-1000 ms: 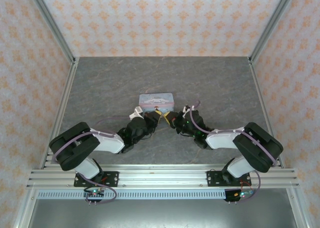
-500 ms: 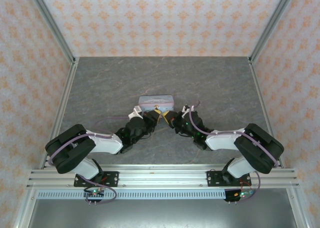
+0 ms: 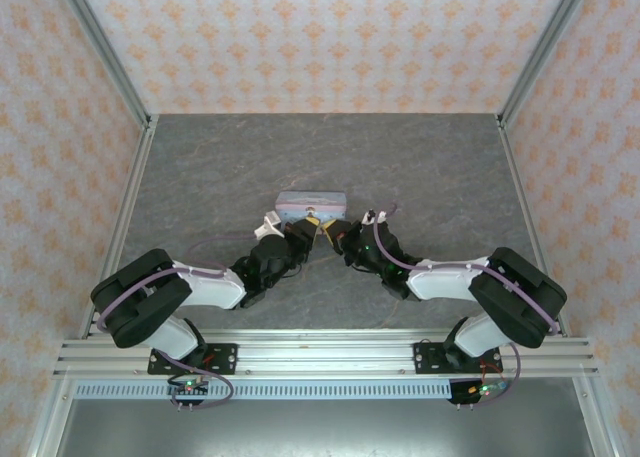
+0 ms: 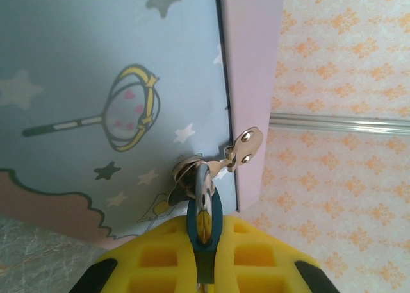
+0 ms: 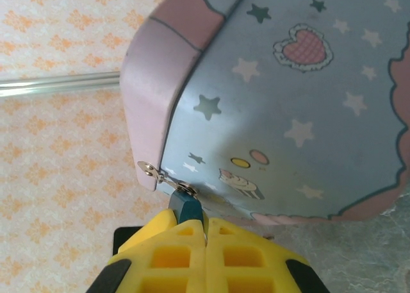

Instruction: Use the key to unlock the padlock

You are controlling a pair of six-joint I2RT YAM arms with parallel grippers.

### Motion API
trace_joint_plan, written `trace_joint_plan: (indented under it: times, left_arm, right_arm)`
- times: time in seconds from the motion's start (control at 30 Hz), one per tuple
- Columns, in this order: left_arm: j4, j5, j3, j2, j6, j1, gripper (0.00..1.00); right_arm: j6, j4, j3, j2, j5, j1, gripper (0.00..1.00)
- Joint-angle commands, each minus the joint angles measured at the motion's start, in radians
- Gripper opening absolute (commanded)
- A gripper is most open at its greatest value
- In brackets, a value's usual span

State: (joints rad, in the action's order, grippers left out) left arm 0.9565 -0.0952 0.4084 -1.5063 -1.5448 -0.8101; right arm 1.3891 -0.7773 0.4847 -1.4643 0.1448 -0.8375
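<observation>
From where I stand, the two arms reach forward from their bases at the near rail and bend inward, so that both hands meet at the middle of the tabletop (image 3: pixel 420 167).

The left hand (image 4: pixel 205 242) has its yellow pads (image 4: pixel 256 261) closed on the padlock (image 4: pixel 214 216). The small teal body is pinched edge-on between them, with the silvery shackle (image 4: pixel 192 174) sticking out past the fingertips. The right hand (image 5: pixel 204 232) comes in from the other side with its pads pressed flat together. Their tips are right up against the same teal body. Whether the key sits between those pads I cannot tell.

Just beyond the fingertips, the shackle runs through the little riveted hasp (image 4: pixel 245 144) on the front of the tin (image 3: pixel 312 199). So the padlock hangs there, at the near face of the tin, just where the pink lid meets the blue body. The tin is printed with stars, a heart and a cupcake. It looks tipped, its front raised towards the hands.

Behind the tin the grey tabletop runs back to the far wall (image 3: pixel 320 37), papered in a pale orange pattern.
</observation>
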Motion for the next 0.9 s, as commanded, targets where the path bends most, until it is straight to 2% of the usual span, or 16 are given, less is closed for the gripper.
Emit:
trace_joint_plan:
  times: [0.0,0.3,0.5,0.63,0.87]
  left_arm:
    - [0.054,0.098,0.023,-0.027,0.0,-0.059,0.0]
    - [0.053,0.098,0.028,-0.035,-0.003,-0.062,0.0]
    - [0.052,0.097,0.03,-0.04,-0.004,-0.064,0.0]
    - [0.051,0.095,0.029,-0.038,-0.007,-0.065,0.0]
    - [0.022,0.099,0.009,0.004,-0.004,-0.071,0.0]
  right_arm:
    - [0.034,-0.106,0.066,0.011,0.035,-0.043,0.0]
    - [-0.168,0.071,0.091,0.047,0.035,-0.043,0.0]
    - [-0.276,0.105,0.101,0.042,0.057,-0.043,0.0]
    - [-0.239,0.067,0.081,0.034,0.042,-0.043,0.0]
    - [-0.034,-0.08,0.012,0.002,0.007,-0.043,0.0]
